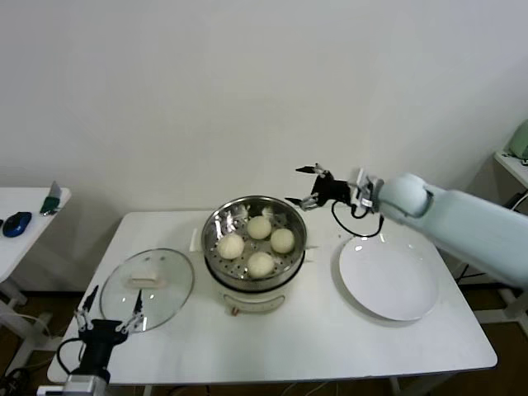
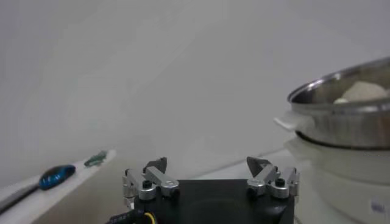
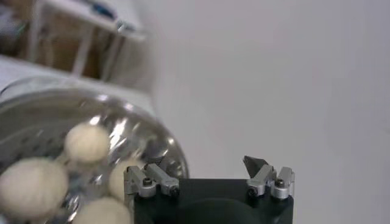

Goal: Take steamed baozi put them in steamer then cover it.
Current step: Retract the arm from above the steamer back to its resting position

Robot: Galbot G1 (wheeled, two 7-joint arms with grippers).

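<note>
The steel steamer [image 1: 216,224] stands mid-table on its cream pot base [image 1: 247,299]. Four cream-white baozi lie in it, among them one at the near side [image 1: 261,263] and one at the left [image 1: 231,246]. The glass cover [image 1: 169,293] with its cream handle [image 1: 144,280] lies flat on the table left of the steamer. My right gripper [image 1: 307,185] is open and empty, raised just right of the steamer's far rim. My left gripper [image 1: 110,311] is open and empty at the table's front left, over the cover's near edge. The steamer shows in the left wrist view [image 2: 347,122] and right wrist view [image 3: 36,115].
An empty white plate [image 1: 388,278] lies on the right part of the table. A side table [image 1: 25,223] at the far left carries a blue mouse [image 1: 16,223]. A wall stands close behind the table.
</note>
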